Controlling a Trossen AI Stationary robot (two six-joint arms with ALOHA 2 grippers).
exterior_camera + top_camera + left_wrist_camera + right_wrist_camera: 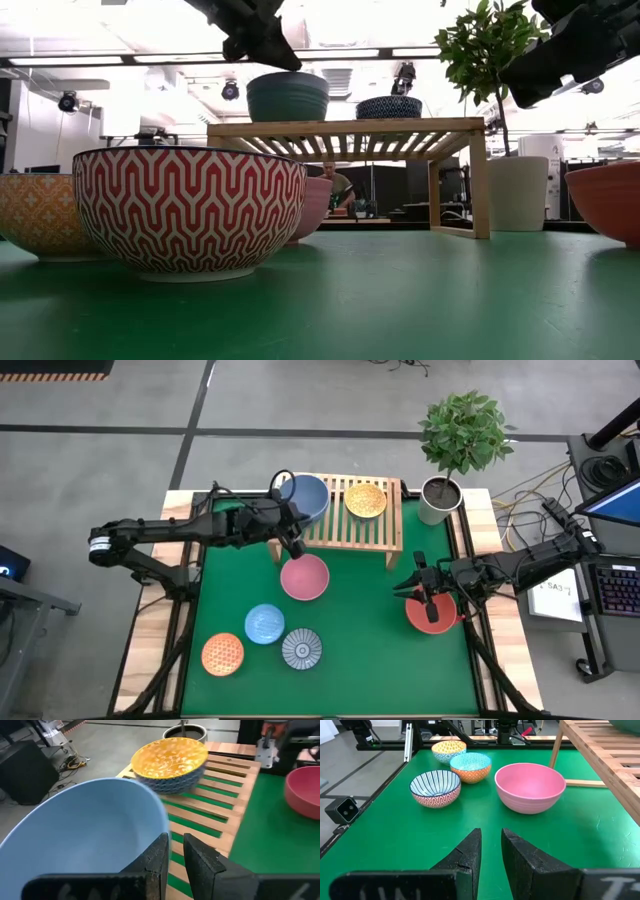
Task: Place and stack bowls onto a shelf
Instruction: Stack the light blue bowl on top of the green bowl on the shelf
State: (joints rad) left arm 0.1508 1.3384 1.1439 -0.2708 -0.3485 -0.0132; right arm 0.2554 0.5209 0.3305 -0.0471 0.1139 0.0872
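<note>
L gripper [172, 855] jaws nearly shut, rim between, at slate blue bowl [308, 497] on shelf [385, 530] w/ yellow bowl [366, 499].
R gripper [490, 852] same, empty, above red bowl [430, 613]. Risk: L fingers catch the rim when withdrawing, dragging bowl off the edge.

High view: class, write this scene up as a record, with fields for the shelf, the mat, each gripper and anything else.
shelf: slate-blue bowl and yellow bowl, side by side, not stacked
mat: pink bowl, light blue bowl, orange bowl, grey-white bowl, red bowl
left gripper: closed on the slate-blue bowl's rim, above the shelf
right gripper: above the red bowl
other: plant pot beside the shelf
</note>
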